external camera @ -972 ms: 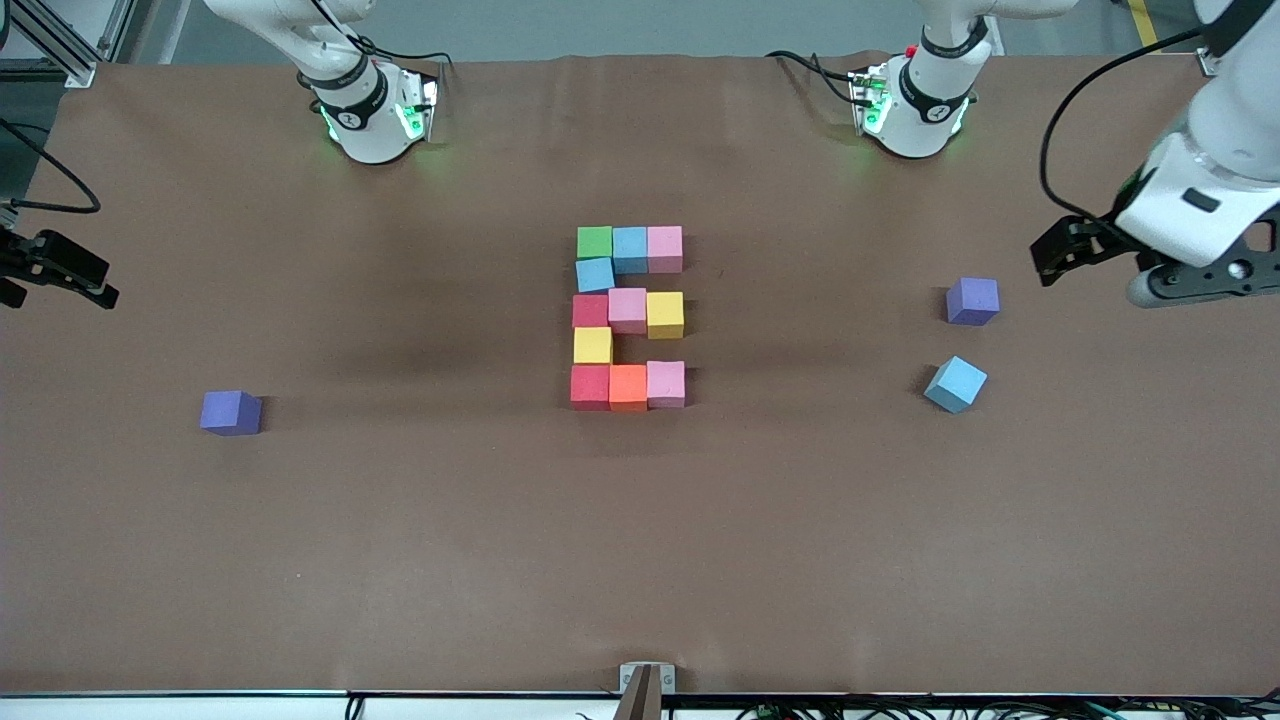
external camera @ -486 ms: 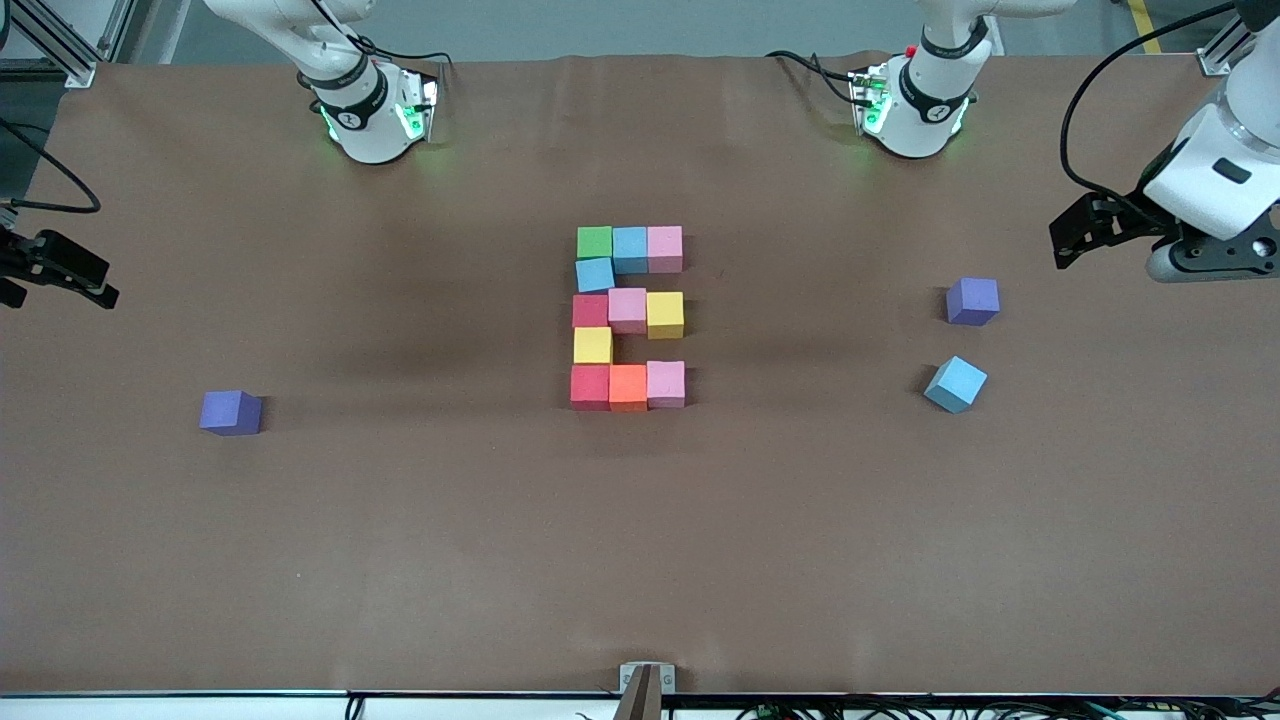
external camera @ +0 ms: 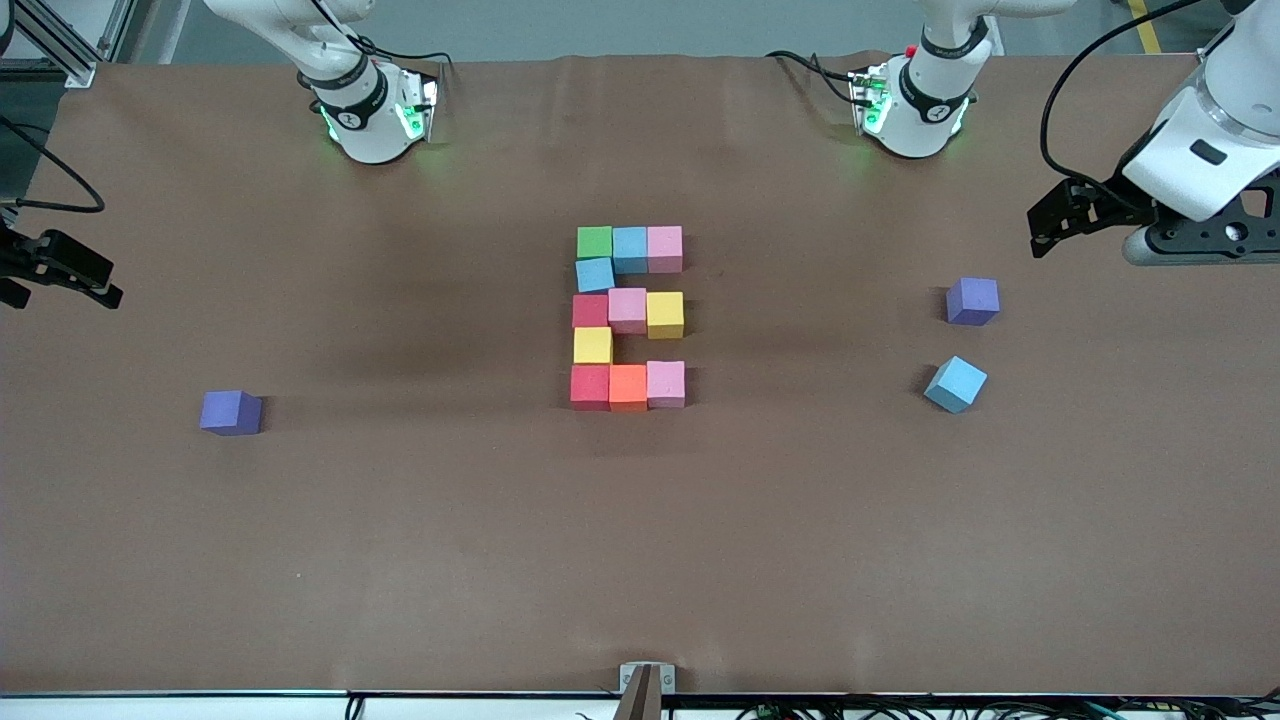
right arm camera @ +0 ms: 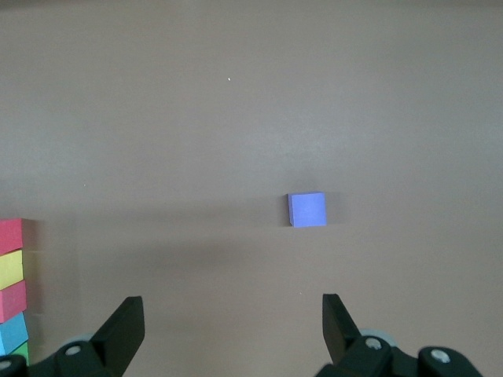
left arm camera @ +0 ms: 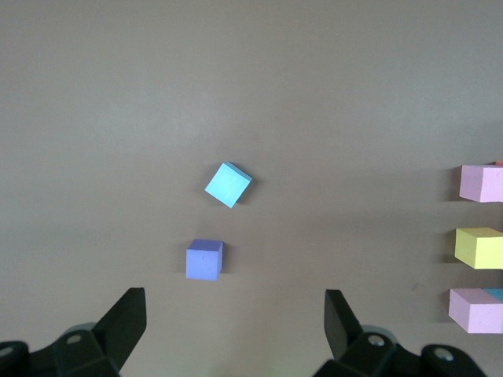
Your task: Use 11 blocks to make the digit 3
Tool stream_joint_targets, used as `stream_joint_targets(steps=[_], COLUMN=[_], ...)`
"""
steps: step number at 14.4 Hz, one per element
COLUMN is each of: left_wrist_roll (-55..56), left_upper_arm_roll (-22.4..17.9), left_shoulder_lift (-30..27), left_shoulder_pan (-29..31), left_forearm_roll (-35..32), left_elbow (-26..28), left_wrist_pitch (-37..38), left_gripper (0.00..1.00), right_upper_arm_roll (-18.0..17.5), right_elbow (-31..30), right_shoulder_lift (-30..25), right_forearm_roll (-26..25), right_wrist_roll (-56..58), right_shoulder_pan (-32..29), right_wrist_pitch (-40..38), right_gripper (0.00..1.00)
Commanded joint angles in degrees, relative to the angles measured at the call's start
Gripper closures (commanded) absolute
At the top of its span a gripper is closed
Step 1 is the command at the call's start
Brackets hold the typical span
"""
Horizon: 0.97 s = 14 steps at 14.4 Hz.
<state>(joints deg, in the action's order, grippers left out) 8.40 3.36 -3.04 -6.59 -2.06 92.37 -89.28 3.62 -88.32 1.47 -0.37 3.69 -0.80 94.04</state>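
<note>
**DIGIT 3: FIGURE ASSEMBLED, BOTH ARMS PARKED**

Blocks [external camera: 628,318]: eleven counted, packed edge to edge at the middle of the table [external camera: 640,560].
- Three rows of three, joined by two single connector cubes on the side toward the right arm's end.
- Row farthest from the front camera: green, light blue, pink.
- Light blue connector.
- Middle row: red, pink, yellow.
- Yellow connector.
- Nearest row: red, orange, pink.
- Laid out to read as a 3 from the robots' side, hence mirrored in the front view.
- Small gaps and slight skew at the light blue connector.

Spares, kept well apart from the figure, probably to keep the digit legible:
- Loose light blue cube [external camera: 955,384], turned askew, toward the left arm's end.
- Purple cube [external camera: 972,301] just beside it, farther from the front camera.
- Second purple cube [external camera: 230,412] toward the right arm's end.

Left gripper [external camera: 1060,215]: raised over the table edge at the left arm's end, spread wide, holding nothing.

Right gripper [external camera: 60,275]: at the edge at the right arm's end, likewise spread wide and empty; waiting.

Judged complete, or nearly so: no further placement required beyond optional squaring of the connector.
</note>
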Motion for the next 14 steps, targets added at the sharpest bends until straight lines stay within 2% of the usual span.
stream_joint_targets(steps=[1,11,14], left_wrist_roll=[-1.5,-1.7,-2.2], left_upper_arm_roll=[-0.3,-0.8,-2.1], left_shoulder_lift=[-2.8,-2.1,-2.2], left_shoulder_pan=[0.6,0.7,0.7], left_forearm_roll=[1.3,0.7,0.7], left_elbow=[2.3,0.1,0.1], left_wrist_pitch=[0.6,1.9,2.5], left_gripper=[0.00,0.00,0.00], right_upper_arm_roll=[0.0,0.0,0.0], right_elbow=[-1.2,-1.2,-1.3], right_shoulder_lift=[-1.2,-1.2,-1.2], right_forearm_roll=[-0.3,-0.3,-0.3], right_wrist_roll=[0.3,0.3,0.3], right_shoulder_pan=[0.1,0.1,0.1], right_wrist_pitch=[0.3,0.1,0.1], right_gripper=[0.00,0.00,0.00])
